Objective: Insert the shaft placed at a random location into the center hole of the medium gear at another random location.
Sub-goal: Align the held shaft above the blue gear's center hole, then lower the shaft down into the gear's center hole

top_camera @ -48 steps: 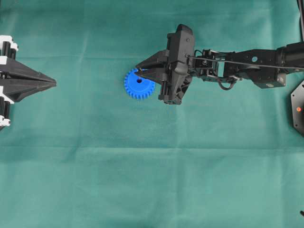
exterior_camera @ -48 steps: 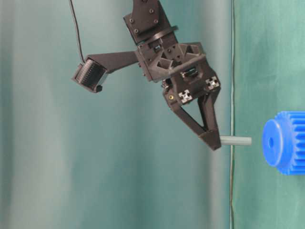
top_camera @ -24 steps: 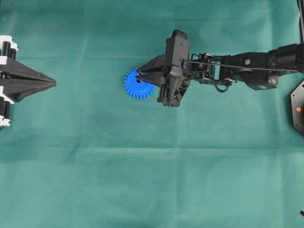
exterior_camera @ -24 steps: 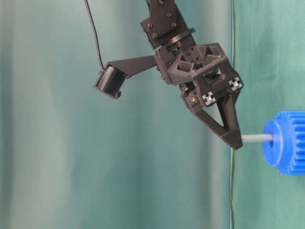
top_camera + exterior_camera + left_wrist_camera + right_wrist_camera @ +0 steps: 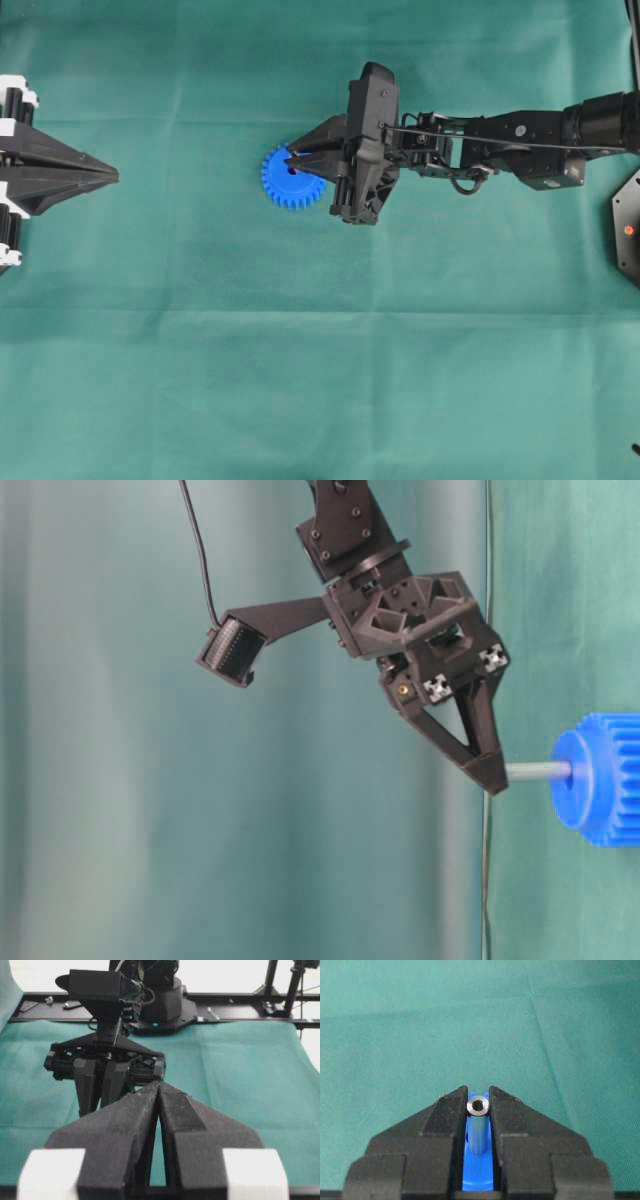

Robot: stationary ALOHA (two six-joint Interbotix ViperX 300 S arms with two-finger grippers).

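In the right wrist view, the right tool (image 5: 479,1110) grips the shaft (image 5: 478,1127) between its fingers, the blue gear (image 5: 477,1175) directly below it. From table level, the shaft's (image 5: 538,770) free end meets the gear's (image 5: 598,778) hub at the center hole. From overhead, the gear (image 5: 291,178) lies on the green surface (image 5: 320,350). Far off, the left tool (image 5: 110,176) hovers with fingers pressed together, empty.

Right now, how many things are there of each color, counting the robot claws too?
Blue: 1, the gear
Silver: 1, the shaft
Black: 2, the left claw and the right claw
Total: 4
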